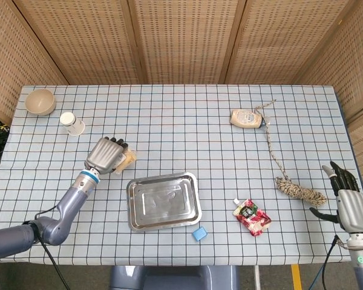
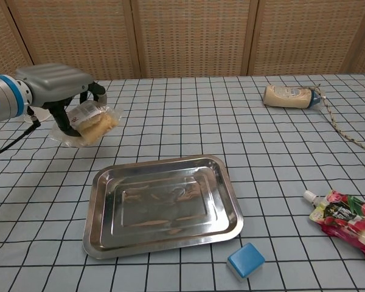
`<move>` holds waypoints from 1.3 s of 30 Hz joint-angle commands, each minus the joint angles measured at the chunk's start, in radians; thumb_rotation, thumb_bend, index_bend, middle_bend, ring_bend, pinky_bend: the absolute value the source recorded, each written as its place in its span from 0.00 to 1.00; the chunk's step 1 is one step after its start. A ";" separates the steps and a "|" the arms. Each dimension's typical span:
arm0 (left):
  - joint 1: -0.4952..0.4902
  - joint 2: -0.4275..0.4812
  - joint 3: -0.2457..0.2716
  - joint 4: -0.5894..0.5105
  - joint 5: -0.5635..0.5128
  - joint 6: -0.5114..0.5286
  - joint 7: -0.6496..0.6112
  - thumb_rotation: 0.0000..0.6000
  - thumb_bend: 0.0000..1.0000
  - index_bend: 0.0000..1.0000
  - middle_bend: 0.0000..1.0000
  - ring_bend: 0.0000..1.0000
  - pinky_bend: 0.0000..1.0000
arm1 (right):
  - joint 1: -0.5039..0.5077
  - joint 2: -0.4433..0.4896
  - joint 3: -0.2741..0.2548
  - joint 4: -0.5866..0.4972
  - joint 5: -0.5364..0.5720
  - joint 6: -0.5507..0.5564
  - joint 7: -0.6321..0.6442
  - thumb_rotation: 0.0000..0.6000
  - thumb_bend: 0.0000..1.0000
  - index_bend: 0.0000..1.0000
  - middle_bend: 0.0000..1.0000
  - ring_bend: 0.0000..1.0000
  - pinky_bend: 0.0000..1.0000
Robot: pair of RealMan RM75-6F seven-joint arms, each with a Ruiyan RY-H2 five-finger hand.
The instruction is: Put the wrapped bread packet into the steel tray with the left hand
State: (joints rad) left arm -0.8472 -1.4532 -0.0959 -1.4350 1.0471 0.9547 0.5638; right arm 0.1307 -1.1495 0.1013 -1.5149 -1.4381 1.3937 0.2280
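My left hand (image 1: 107, 155) (image 2: 56, 85) grips the wrapped bread packet (image 2: 92, 120) (image 1: 128, 159) and holds it lifted off the table, up and to the left of the steel tray (image 1: 163, 200) (image 2: 162, 204). The packet is clear plastic with yellowish bread and a label, tilted in my fingers. The tray lies flat with nothing in it. My right hand (image 1: 349, 203) hangs at the table's right front corner, fingers apart, holding nothing.
A blue block (image 1: 199, 233) (image 2: 246, 260) lies just in front of the tray. A red pouch (image 1: 251, 215) (image 2: 345, 216), a rope (image 1: 293, 183) and a sauce bottle (image 1: 247, 118) (image 2: 288, 95) lie right. A bowl (image 1: 39, 101) and paper cup (image 1: 72, 123) sit far left.
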 commanded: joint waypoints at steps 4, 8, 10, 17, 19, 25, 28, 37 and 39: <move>0.028 0.054 0.012 -0.158 0.150 0.057 -0.083 1.00 0.34 0.59 0.39 0.38 0.45 | 0.001 0.000 -0.001 -0.007 -0.005 0.001 -0.006 1.00 0.00 0.10 0.00 0.00 0.00; 0.034 0.010 0.054 -0.195 0.252 0.077 -0.067 1.00 0.34 0.57 0.36 0.38 0.44 | 0.002 0.001 -0.003 -0.014 -0.009 0.001 -0.010 1.00 0.00 0.10 0.00 0.00 0.00; 0.036 -0.019 0.066 -0.198 0.277 0.080 -0.056 1.00 0.34 0.55 0.35 0.37 0.44 | 0.002 0.002 -0.004 -0.016 -0.012 0.002 -0.011 1.00 0.00 0.10 0.00 0.00 0.00; 0.036 -0.126 0.076 -0.170 0.298 0.068 -0.007 1.00 0.29 0.37 0.14 0.18 0.27 | -0.001 0.007 -0.005 -0.021 -0.015 0.009 -0.004 1.00 0.00 0.10 0.00 0.00 0.00; 0.033 -0.126 0.072 -0.183 0.282 0.053 0.009 1.00 0.20 0.18 0.01 0.03 0.10 | -0.002 0.008 -0.004 -0.020 -0.015 0.010 -0.003 1.00 0.00 0.10 0.00 0.00 0.00; 0.037 -0.121 0.054 -0.210 0.272 0.060 0.012 1.00 0.12 0.03 0.00 0.00 0.00 | -0.004 0.010 -0.003 -0.015 -0.011 0.012 0.004 1.00 0.00 0.10 0.00 0.00 0.00; 0.044 -0.108 0.047 -0.222 0.272 0.071 0.009 1.00 0.11 0.02 0.00 0.00 0.00 | -0.005 0.011 -0.003 -0.011 -0.008 0.010 0.008 1.00 0.00 0.10 0.00 0.00 0.00; 0.182 -0.005 0.094 -0.262 0.329 0.279 0.031 1.00 0.10 0.02 0.00 0.00 0.00 | -0.006 0.009 -0.005 -0.005 -0.010 0.010 0.001 1.00 0.00 0.10 0.00 0.00 0.00; 0.240 0.026 0.110 -0.262 0.341 0.359 0.029 1.00 0.10 0.02 0.00 0.00 0.00 | -0.006 0.007 -0.008 -0.004 -0.012 0.009 -0.009 1.00 0.00 0.10 0.00 0.00 0.00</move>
State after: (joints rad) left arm -0.6970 -1.4843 -0.0198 -1.6867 1.3576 1.1960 0.5823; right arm 0.1250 -1.1414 0.0948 -1.5195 -1.4489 1.4035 0.2215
